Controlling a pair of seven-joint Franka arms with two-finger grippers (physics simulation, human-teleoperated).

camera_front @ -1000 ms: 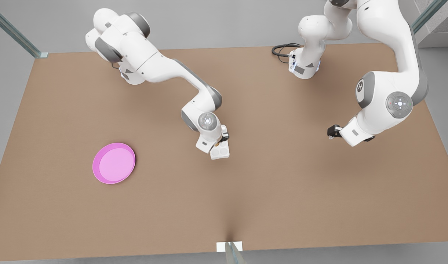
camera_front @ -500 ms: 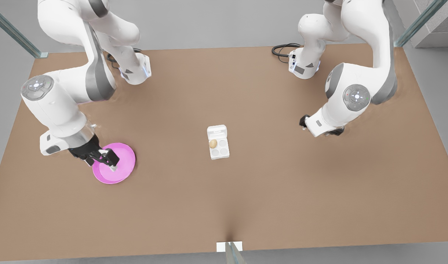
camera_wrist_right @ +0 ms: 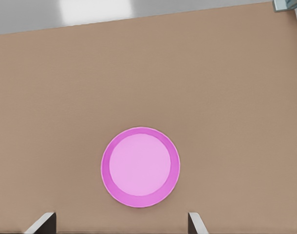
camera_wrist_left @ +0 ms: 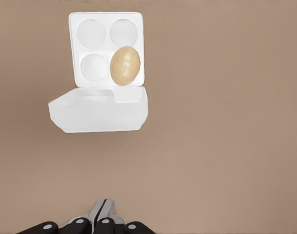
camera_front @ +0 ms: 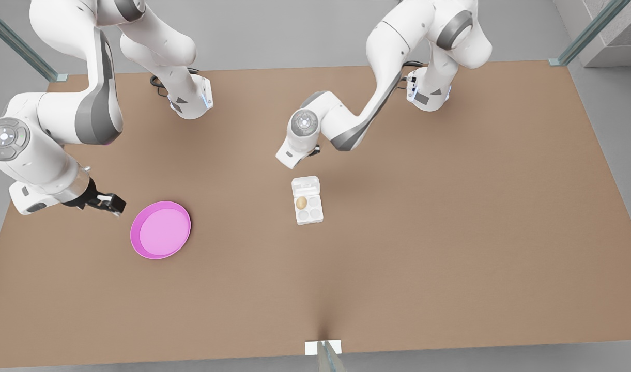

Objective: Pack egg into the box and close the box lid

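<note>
The left hand point(camera_wrist_left: 103, 207), with its two fingers pressed together and gripping nothing, is hovering over the brown table point(camera_front: 449, 232) just behind the small white plastic egg box point(camera_front: 309, 207); in the front view its arm is reaching in from the far side, elbow bent, wrist angled down toward the carton. The right hand point(camera_front: 110, 203) is hanging at the front view's left, just beside the round pink plate point(camera_front: 160, 230) but apart from it, with its fingers point(camera_wrist_right: 41, 223) spread wide on either side of the plate in the right wrist view and carrying nothing. Its arm is folding steeply down from a base at the far edge of the table.

The small tan-brown oval egg point(camera_front: 301, 202) is sitting in one of the box's four round cups, in the row nearest the hinge, on the front view's left, with its long axis running roughly from hinge toward the box's front edge. The white square box lid point(camera_front: 305, 185) is standing open, folded back on the far side of the cups.
</note>
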